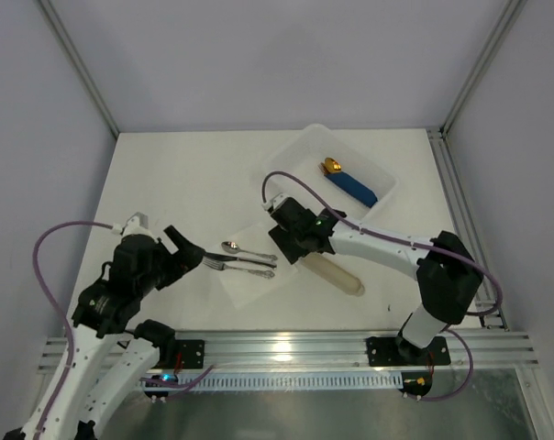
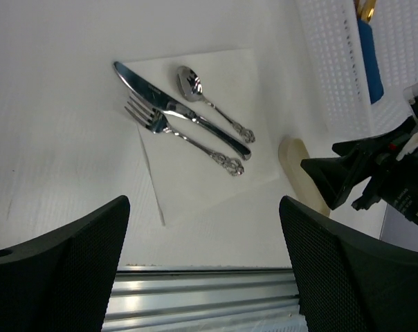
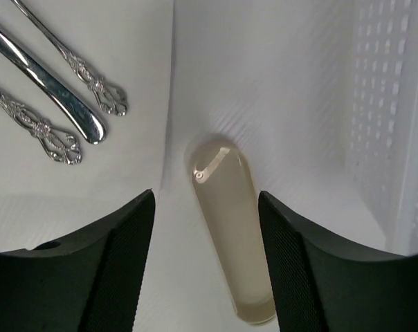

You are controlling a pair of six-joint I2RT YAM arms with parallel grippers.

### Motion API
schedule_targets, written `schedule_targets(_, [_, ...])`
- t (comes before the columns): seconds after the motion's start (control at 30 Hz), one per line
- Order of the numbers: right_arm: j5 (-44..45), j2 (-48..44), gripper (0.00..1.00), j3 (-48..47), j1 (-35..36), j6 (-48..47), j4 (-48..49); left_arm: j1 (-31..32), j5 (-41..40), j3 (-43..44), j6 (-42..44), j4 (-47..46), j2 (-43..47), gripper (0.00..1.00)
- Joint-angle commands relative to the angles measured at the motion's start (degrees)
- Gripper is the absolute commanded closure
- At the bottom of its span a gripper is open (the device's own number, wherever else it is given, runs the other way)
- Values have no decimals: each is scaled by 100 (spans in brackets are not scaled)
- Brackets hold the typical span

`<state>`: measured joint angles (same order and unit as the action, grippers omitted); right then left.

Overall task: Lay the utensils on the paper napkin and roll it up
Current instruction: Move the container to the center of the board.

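The paper napkin (image 1: 248, 275) lies flat on the table between the arms. On it lie the utensils (image 1: 245, 258): a spoon, a knife and a fork side by side, their heads pointing left. The left wrist view shows the knife (image 2: 174, 111), the spoon (image 2: 207, 99) and the fork (image 2: 185, 136) on the napkin (image 2: 202, 176). My left gripper (image 1: 187, 254) is open and empty just left of the fork tines, fingertips apart (image 2: 203, 221). My right gripper (image 1: 300, 243) is open and empty just right of the utensil handles (image 3: 91, 128), its jaws (image 3: 205, 204) in the air above a beige sleeve without touching it.
The beige oblong sleeve (image 1: 337, 275) lies right of the napkin, also in the right wrist view (image 3: 230, 235). A white plastic tray (image 1: 306, 147) at the back right holds a blue-handled, gold-tipped piece (image 1: 350, 185). A metal rail (image 1: 286, 346) runs along the table's near edge.
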<state>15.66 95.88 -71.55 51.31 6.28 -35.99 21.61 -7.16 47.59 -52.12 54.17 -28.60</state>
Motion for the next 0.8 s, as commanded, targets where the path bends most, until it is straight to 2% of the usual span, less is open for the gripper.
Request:
schedule_targets(0.0, [60,-761,31,805,99,584,686,-25,1066,-337,-193,-705,-505,10])
schedule_targets(0.03, [130,-1294,25,1061,99,950,924,-25,1215,-391,-228,-793,-558,11])
schedule_targets(0.1, [122,-1920,1,1928,55,1347,1625,-25,1304,-470,-299,-934,-629,10])
schedule_targets(0.2, [-553,-3011,1,2818,-260,1920,2470,-25,1515,-593,-430,-1031,-682,13])
schedule_targets(0.3, [-1221,-3312,1,2910,-490,2043,2466,-25,1709,-935,-588,-1303,-586,17])
schedule_targets(0.37, [-1259,-3207,1,2805,-499,2105,2308,-25,1735,-1198,-747,-1426,-481,21])
schedule_targets(0.4, [-1224,-3033,3,2743,-499,2253,2246,-25,1727,-1287,-799,-1488,-436,27])
schedule_targets(0.5, [-1258,-2681,21,2716,-569,2613,2262,-25,1744,-1489,-905,-1725,-357,33])
schedule_targets(0.53, [-1328,-2610,33,2751,-578,2684,2324,-25,1735,-1507,-905,-1787,-374,34])
schedule_targets(0.63, [-1478,-2355,53,2953,-596,2878,2718,-25,1761,-1516,-818,-1840,-593,38])
schedule_targets(0.67, [-1478,-2285,66,2988,-604,2905,2772,-25,1779,-1525,-791,-1892,-664,40])
schedule_targets(0.77, [-1417,-2029,80,3050,-613,3019,2878,-25,1858,-1551,-686,-2015,-989,46])
